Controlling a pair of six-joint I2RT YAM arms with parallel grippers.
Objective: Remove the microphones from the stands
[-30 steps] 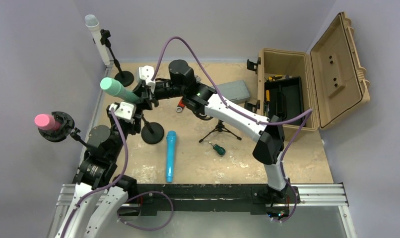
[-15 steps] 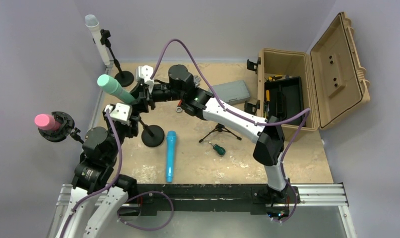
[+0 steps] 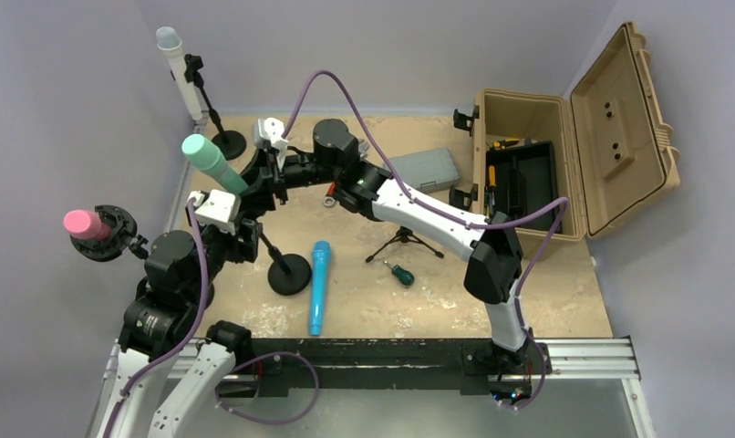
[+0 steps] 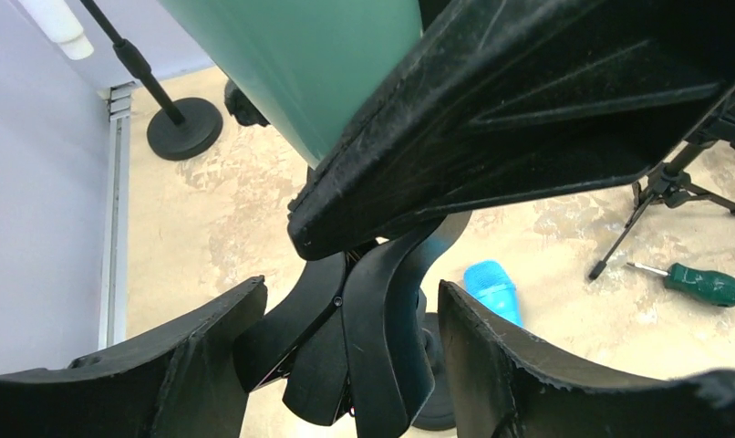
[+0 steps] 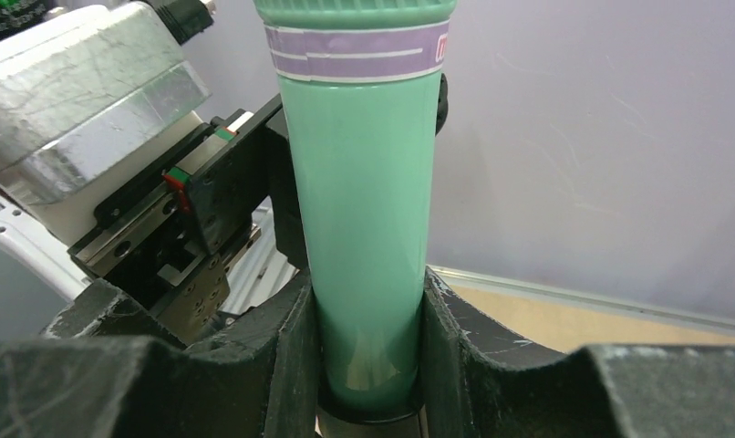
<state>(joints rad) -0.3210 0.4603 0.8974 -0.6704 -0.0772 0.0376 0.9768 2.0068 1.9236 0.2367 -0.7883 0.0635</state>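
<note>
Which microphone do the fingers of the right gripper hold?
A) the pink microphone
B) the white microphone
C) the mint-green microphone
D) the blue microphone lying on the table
C: in the right wrist view, the right gripper clamps the smooth mint-green plastic microphone between both fingers.

Soft, even light coming from above, filling whole scene. Tabletop (image 3: 528, 301) looking bright, with only faint, fuzzy shadows lying under things. Top view looking sharp. Green microphone (image 5: 364, 228) shining with pale glare down low. In wrist views, close things looking big and blurry, far things looking clearer.
</note>
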